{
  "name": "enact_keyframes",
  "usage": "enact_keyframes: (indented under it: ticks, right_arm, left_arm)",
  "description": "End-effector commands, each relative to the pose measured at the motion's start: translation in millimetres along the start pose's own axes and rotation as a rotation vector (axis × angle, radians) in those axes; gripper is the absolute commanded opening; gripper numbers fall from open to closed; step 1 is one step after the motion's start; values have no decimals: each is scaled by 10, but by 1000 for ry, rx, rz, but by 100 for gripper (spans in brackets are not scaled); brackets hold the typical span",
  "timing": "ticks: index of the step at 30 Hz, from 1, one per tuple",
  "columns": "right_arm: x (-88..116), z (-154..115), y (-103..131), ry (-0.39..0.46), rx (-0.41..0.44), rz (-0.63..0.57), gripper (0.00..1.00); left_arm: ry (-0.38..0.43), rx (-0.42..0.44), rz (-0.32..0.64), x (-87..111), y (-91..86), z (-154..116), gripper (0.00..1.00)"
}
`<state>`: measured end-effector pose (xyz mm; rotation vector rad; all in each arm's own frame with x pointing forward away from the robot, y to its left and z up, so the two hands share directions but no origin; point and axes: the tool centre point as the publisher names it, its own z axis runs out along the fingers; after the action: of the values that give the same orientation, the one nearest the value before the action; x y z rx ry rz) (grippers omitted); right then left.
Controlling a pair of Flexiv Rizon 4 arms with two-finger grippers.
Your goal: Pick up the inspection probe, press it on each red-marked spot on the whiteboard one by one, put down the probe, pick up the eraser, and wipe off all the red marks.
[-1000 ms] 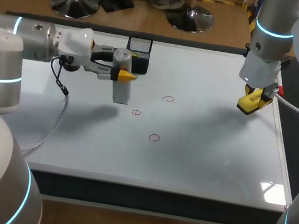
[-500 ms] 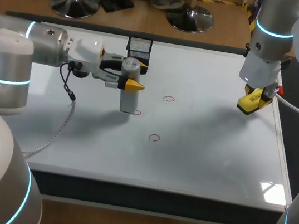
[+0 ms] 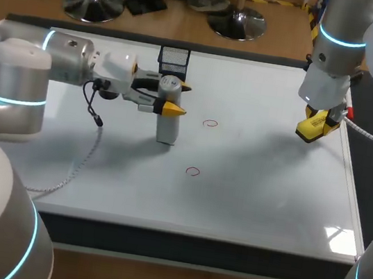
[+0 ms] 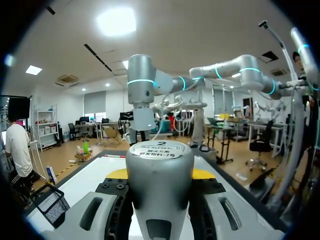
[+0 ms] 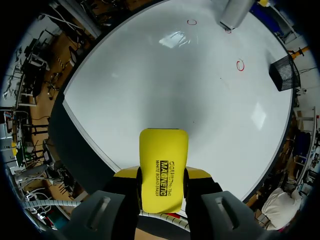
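Room first: the whiteboard (image 3: 262,200) lies bare and glossy across the wide stretch between my arms, with a dark frame along its near and right edges. My right gripper (image 5: 162,186) hangs over the board near the right edge, pinching the yellow block eraser (image 5: 162,160) from both sides. My left gripper (image 3: 173,98) is clamped round the top of the inspection probe (image 3: 167,128), a smooth grey cylinder standing upright left of the board's middle. A black mesh basket (image 3: 174,57) sits behind it at the far edge. Two red marks (image 3: 210,123) lie on the open board right of the probe. A third shows only partly at its foot in the right wrist view. Whether the probe's foot touches the surface, I cannot tell.
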<state>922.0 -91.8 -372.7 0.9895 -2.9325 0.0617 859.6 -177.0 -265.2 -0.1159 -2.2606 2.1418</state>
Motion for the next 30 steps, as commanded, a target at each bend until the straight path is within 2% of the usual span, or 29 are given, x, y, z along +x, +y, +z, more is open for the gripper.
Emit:
enact_keyframes:
  ticks: [1, 30]
  right_arm:
    - [-3, -9, -6, 4, 2, -1, 0]
    - [-3, -9, -6, 4, 2, -1, 0]
  left_arm:
    - [8, 8, 1, -62, 37, 44, 0]
    - [8, -10, -26, -113, 158, 68, 0]
